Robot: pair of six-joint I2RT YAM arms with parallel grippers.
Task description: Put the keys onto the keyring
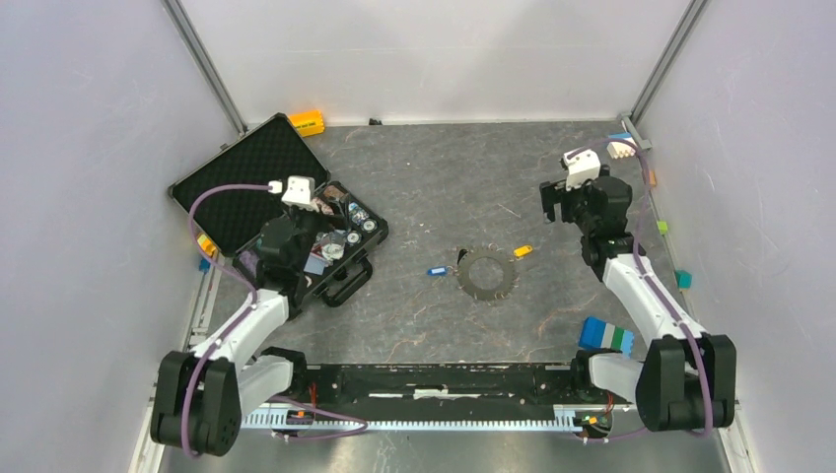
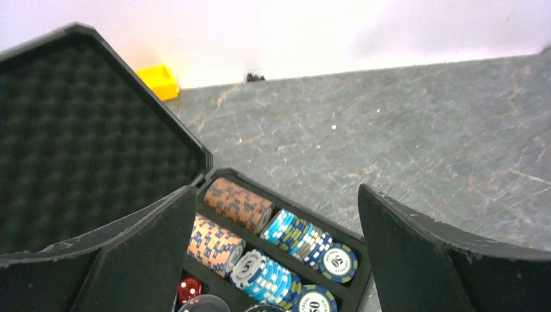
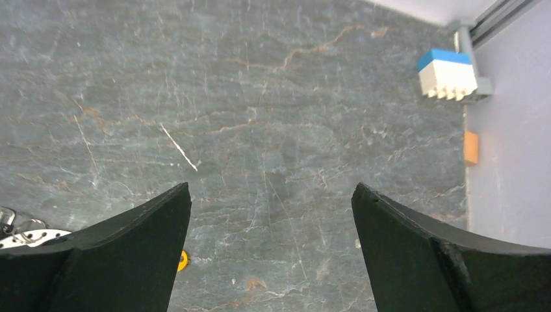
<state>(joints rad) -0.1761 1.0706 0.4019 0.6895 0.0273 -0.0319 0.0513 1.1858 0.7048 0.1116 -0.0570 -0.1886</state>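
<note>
The keyring (image 1: 486, 275), a broad, flat dark grey ring with small metal rings around its edge, lies as a circle on the grey table near the middle. The blue key (image 1: 437, 270) lies just left of it and the yellow-orange key (image 1: 522, 251) just right of it, both loose on the table. My left gripper (image 1: 325, 222) is open and empty over the poker chip case; its wrist view (image 2: 276, 260) shows chips between the fingers. My right gripper (image 1: 557, 202) is open and empty, above bare table behind and to the right of the keys. Its wrist view (image 3: 271, 260) shows the yellow key's head (image 3: 183, 260) beside the left finger and a bit of the keyring.
An open black case (image 1: 375, 229) with poker chips (image 2: 305, 237) and a red die (image 2: 189, 289) stands at the left, its foam lid (image 1: 237, 177) laid back. An orange block (image 1: 308, 121) sits at the back wall. A white-blue block (image 1: 620, 148) and a blue-green block (image 1: 605, 335) sit at the right.
</note>
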